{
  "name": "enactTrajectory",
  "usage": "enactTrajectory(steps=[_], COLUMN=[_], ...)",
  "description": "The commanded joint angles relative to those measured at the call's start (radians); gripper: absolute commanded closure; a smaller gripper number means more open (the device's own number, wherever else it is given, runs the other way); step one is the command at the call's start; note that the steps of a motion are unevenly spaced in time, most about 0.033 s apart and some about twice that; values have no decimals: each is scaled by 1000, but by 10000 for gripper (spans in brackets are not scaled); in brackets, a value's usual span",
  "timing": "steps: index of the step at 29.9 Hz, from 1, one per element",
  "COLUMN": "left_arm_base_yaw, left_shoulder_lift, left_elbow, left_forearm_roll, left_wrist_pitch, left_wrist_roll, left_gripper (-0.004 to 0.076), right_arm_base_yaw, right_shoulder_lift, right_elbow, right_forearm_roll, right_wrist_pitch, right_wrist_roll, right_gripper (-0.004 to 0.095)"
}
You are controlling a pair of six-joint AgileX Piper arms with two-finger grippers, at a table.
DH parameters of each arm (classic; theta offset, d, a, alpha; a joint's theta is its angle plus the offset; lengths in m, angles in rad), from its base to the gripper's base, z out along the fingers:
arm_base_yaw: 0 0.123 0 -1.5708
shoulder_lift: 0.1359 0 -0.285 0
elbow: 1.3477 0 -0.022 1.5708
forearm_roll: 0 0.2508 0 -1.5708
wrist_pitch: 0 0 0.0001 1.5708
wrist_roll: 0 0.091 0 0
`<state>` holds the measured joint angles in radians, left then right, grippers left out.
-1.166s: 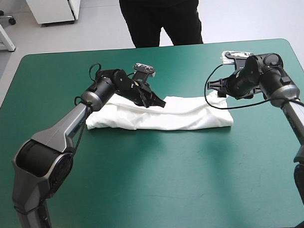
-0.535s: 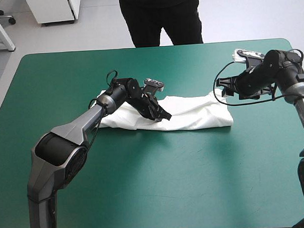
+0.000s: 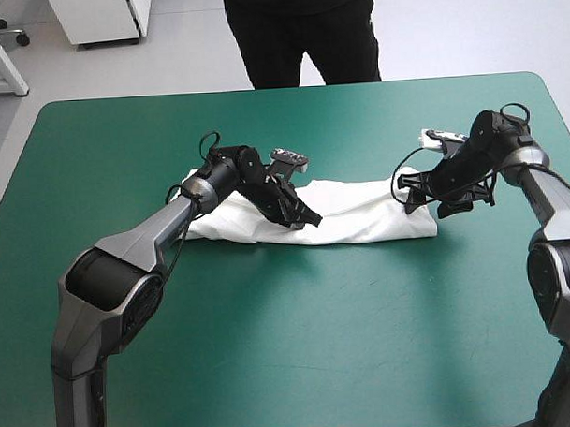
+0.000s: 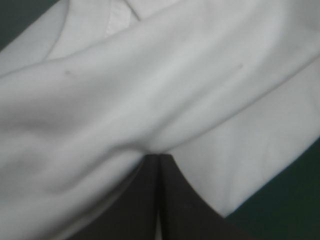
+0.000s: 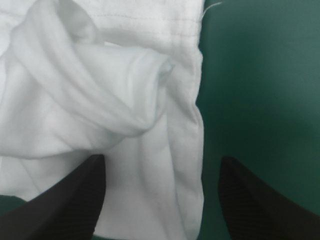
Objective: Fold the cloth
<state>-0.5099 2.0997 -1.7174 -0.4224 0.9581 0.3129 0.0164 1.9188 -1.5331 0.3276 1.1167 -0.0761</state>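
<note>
The left claw (image 4: 159,157) is seen clenched on a fold of the white T-shirt (image 3: 360,220). Its black fingers are pressed together in a point, with cloth gathered at their tip. The right claw (image 5: 160,200) is held released over the garment's hemmed end, one finger above the cloth and the other above the teal-green bench (image 3: 271,345). The T-shirt is laid as a long folded bundle across the middle of the bench, well apart from the far edge. The left claw is set near the bundle's middle, the right at its right end.
</note>
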Motion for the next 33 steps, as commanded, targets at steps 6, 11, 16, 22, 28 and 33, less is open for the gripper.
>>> enactTrajectory(steps=[6,11,16,22,28,33], left_arm_base_yaw=[-6,-6,-6,-6,-6,-6], left_shoulder_lift=[-49,-49,-49,-49,-49,-49], left_elbow=[-24,-24,-24,-24,-24,-24], left_forearm_roll=[-28,-28,-28,-28,-28,-28], left_wrist_pitch=[31,33,41,43,45,40], left_wrist_roll=[-2,-2,-2,-2,-2,-2], left_gripper=[733,733,733,733,733,733], right_arm_base_yaw=[-7,-7,-6,-6,-4,13], right_shoulder_lift=[29,65,70,38,-79,-193], right_elbow=[-28,-28,-28,-28,-28,-28], right_forearm_roll=[101,194,205,210,265,378], right_wrist_pitch=[-40,-31,-18,7,9,6], right_wrist_roll=[-58,-87,-95,-113,-128,-167], right_gripper=[302,375,890,925,925,925])
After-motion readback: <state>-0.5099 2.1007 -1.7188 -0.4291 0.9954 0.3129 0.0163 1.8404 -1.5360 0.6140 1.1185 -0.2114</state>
